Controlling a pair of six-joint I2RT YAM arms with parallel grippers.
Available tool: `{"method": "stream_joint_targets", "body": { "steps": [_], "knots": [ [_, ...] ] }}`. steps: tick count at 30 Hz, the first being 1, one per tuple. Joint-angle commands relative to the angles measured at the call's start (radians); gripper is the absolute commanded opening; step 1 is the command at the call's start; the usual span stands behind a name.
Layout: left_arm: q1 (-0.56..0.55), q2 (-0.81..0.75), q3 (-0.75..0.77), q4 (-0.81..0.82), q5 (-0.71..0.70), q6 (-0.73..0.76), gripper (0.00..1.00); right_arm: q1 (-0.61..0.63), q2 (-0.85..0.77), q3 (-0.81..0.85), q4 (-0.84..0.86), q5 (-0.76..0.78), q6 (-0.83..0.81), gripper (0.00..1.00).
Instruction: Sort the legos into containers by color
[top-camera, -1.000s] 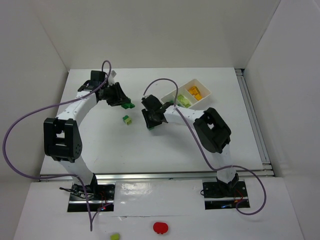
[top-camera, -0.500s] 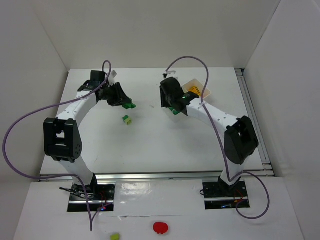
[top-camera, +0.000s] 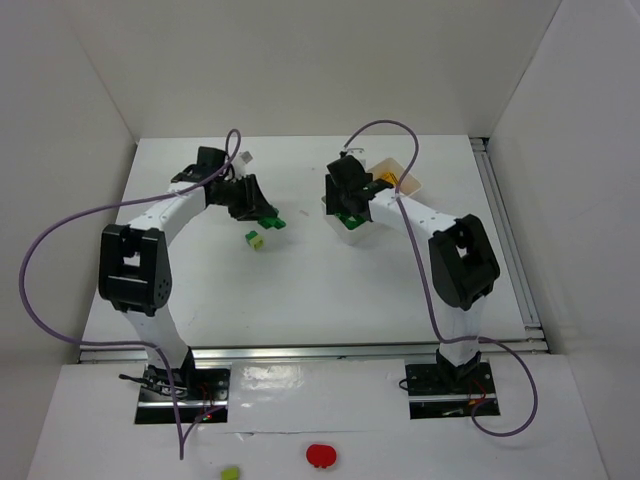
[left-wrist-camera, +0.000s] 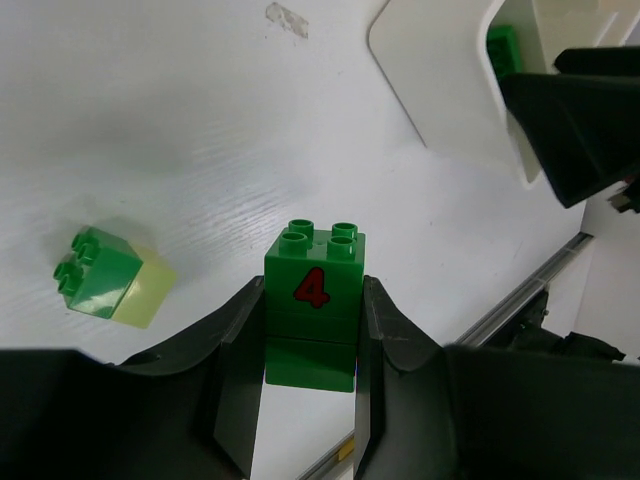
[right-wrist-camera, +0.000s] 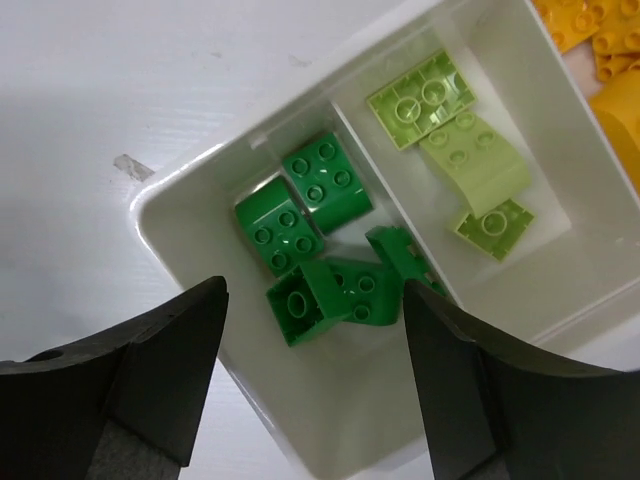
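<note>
The dark green studded plastic brick marked 4 (left-wrist-camera: 312, 295) is pinched in your closed left jaws above the desk (left-wrist-camera: 180, 120), while your empty right jaws gape over the white divided plastic tray (right-wrist-camera: 190, 230).

In left end effector (left-wrist-camera: 312, 305), black: brick (left-wrist-camera: 312, 270) dark green, red "4" on face. On white desk (left-wrist-camera: 180, 120): loose brick (left-wrist-camera: 110, 278), dark green part joined to pale lime part. White tray (right-wrist-camera: 340, 415) holds dark green bricks (right-wrist-camera: 320, 185), pale lime bricks (right-wrist-camera: 470, 165), orange-yellow bricks (right-wrist-camera: 605, 45). Black right end effector (right-wrist-camera: 312, 300). Purple cables (top-camera: 378, 124). Red round thing (top-camera: 320, 455).
</note>
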Motion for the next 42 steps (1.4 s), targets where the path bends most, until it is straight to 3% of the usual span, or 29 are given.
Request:
{"method": "stream_joint_targets", "body": {
  "steps": [1,8,10,11,13,15,18,20,23,24,25,28,30,33,36,42],
  "knots": [
    [-0.026,0.028,0.014,-0.030,-0.035,0.038,0.00,-0.005,-0.010,0.072,0.012,0.019,0.011,0.79],
    [-0.069,0.059,0.014,-0.039,-0.055,0.061,0.02,-0.005,-0.151,-0.005,0.049,0.059,0.011,0.77],
    [-0.089,0.068,0.026,-0.048,-0.023,0.084,0.31,-0.005,-0.172,-0.015,0.049,0.059,0.011,0.77],
    [-0.089,0.082,0.040,-0.048,-0.023,0.084,0.53,-0.005,-0.181,-0.016,0.049,0.059,0.001,0.77],
    [-0.100,0.082,0.055,-0.076,-0.034,0.093,0.65,-0.005,-0.191,-0.016,0.040,0.059,0.001,0.77],
    [-0.100,0.082,0.075,-0.076,-0.057,0.093,0.69,-0.005,-0.191,-0.026,0.040,0.059,0.001,0.77],
    [-0.100,0.062,0.103,-0.120,-0.164,0.093,0.67,-0.005,-0.200,-0.035,0.031,0.059,0.001,0.77],
    [-0.100,0.033,0.117,-0.152,-0.274,0.082,0.57,-0.005,-0.211,-0.046,0.031,0.059,0.001,0.77],
    [-0.100,0.002,0.108,-0.166,-0.336,0.082,0.55,0.015,-0.220,-0.046,0.031,0.050,-0.017,0.77],
    [-0.100,-0.013,0.108,-0.177,-0.336,0.082,0.57,0.015,-0.220,-0.046,0.031,0.050,-0.017,0.77],
    [-0.100,-0.013,0.092,-0.177,-0.336,0.082,0.66,0.024,-0.220,-0.046,0.031,0.041,-0.017,0.77],
    [-0.120,-0.013,0.083,-0.177,-0.335,0.030,0.71,0.033,-0.220,-0.046,0.043,0.031,-0.017,0.77],
    [-0.169,-0.004,0.083,-0.177,-0.402,-0.057,0.73,0.033,-0.208,-0.046,0.043,0.031,-0.017,0.77],
    [-0.248,0.007,0.092,-0.188,-0.547,-0.234,0.86,0.033,-0.198,-0.037,0.032,0.022,-0.017,0.77],
    [-0.301,0.026,0.101,-0.188,-0.612,-0.367,0.87,0.033,-0.198,-0.037,0.032,0.022,-0.017,0.77],
    [-0.341,0.135,0.172,-0.234,-0.674,-0.482,0.82,0.033,-0.217,-0.058,0.022,0.022,-0.028,0.77]
  ]
}}
